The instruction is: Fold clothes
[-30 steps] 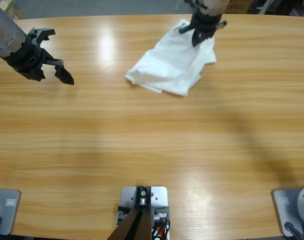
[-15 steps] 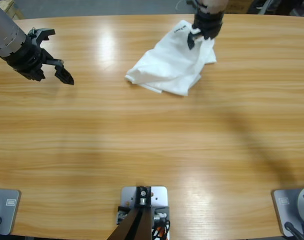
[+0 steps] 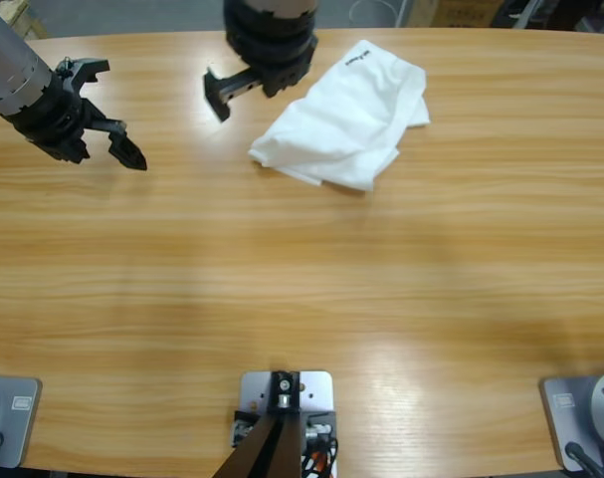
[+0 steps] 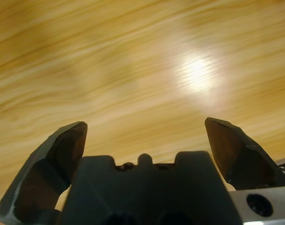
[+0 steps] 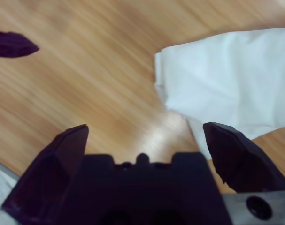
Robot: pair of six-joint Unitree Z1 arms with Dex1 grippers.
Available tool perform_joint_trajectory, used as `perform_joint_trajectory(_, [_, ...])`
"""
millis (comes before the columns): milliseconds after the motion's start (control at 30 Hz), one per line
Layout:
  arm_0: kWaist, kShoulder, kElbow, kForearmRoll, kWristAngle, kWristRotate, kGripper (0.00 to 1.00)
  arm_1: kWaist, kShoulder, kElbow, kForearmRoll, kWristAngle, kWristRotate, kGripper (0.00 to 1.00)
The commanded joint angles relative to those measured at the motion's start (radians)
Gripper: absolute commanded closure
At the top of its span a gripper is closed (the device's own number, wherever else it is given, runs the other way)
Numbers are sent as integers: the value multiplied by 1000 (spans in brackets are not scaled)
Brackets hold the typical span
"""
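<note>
On the far side of the table point(image 3: 302, 299), your T-shirt point(image 3: 346, 119) lies bunched, long axis running from 1 to 7 o'clock. Your right gripper point(image 3: 222, 95) hangs just off its 9 o'clock edge, jaws wide apart, holding nothing. Your left gripper point(image 3: 107, 119) sits well apart at the left edge, likewise spread and empty. Nothing stands between your right gripper and the cloth.
</note>
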Motion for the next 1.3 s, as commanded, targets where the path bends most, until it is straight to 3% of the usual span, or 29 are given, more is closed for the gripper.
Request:
perform_joint_trajectory(33, [0, -5, 42, -13, -17, 13, 4, 13, 102, 92, 73, -14, 14, 0])
perform_joint_trajectory(200, [-1, -1, 42, -13, -17, 13, 4, 13, 138, 87, 69, -21, 4, 0])
perform_joint_trajectory(300, [-2, -10, 45, -16, -17, 13, 4, 12, 54, 149, 26, -81, 0, 0])
perform_joint_trajectory(433, [-7, -71, 105, -68, -34, 13, 4, -53, -384, 818, -461, -59, 6, 0])
perform_joint_trajectory(533, [-6, -67, 113, -91, -76, 14, 4, -102, -553, 1040, -510, -71, 6, 0])
perform_joint_trajectory(667, [8, -23, 112, -190, -324, 16, 4, -141, -686, 1144, -490, -85, 10, 0])
perform_joint_trajectory(767, [108, 38, 109, -291, -624, 19, 4, -145, -739, 1147, -441, -90, 11, 0])
perform_joint_trajectory(833, [170, 95, 71, -335, -805, 56, 4, -145, -770, 1148, -407, -92, 14, 0])
perform_joint_trajectory(1033, [170, 260, -151, -290, -807, 50, 4, -151, -827, 1148, -339, -96, 14, 0])
perform_joint_trajectory(1300, [174, 540, -501, -21, -807, 56, 4, -151, -880, 1141, -282, -96, 30, 0])
